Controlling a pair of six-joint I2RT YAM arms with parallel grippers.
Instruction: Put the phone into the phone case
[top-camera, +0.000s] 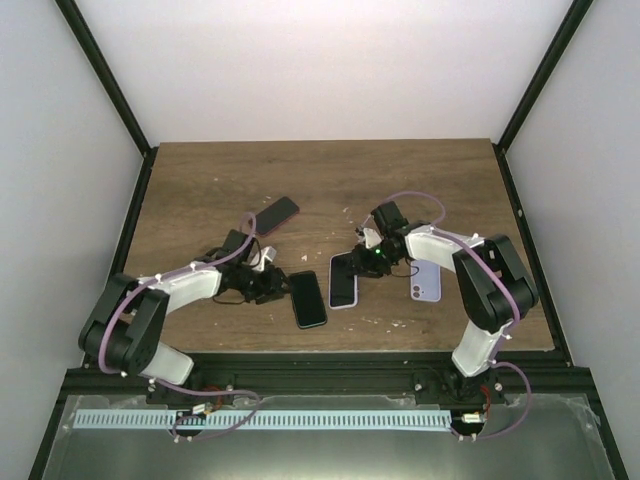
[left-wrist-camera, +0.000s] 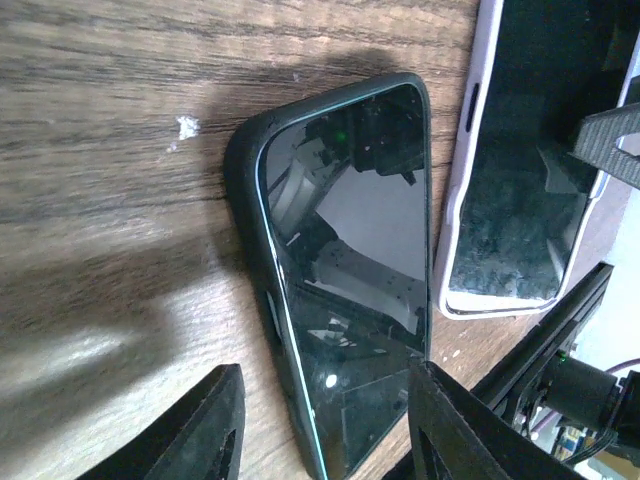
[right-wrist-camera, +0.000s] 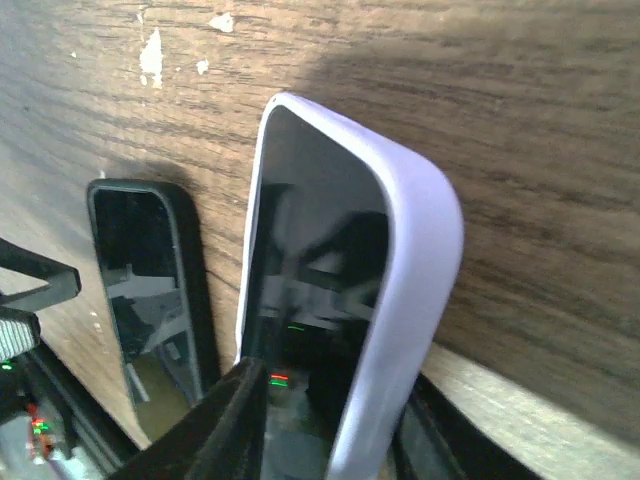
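Phones lie side by side near the middle of the wooden counter (top-camera: 330, 170), and each arm reaches in toward one of them. On our left we see the black-cased phone (top-camera: 308, 298), flat and screen up, its long side running away from the arm bases. Just to its right is the lavender-cased phone (top-camera: 343, 280), also screen up, with only a narrow strip of wood between the two.

The left tool (top-camera: 275, 288) comes at the black-cased phone from its left side. From the left wrist, its two fingers (left-wrist-camera: 215, 430) stand either side of the phone's near end. One finger shows bare wood between itself and the case edge; the other sits right at the opposite edge. We read this tool as partly open and straddling the phone, with no grip on it.

The right tool (top-camera: 362, 266) meets the lavender-cased phone at its upper right edge. From the right wrist, the phone's dark screen and the case's pale rim fill the space between the fingers (right-wrist-camera: 235, 420), which sit close on both sides. We cannot tell whether they press on the case or merely flank it.

A second lavender phone (top-camera: 425, 280) lies back up near the right arm's elbow. A dark slab with a reddish edge (top-camera: 277, 214) lies farther back, left of centre.
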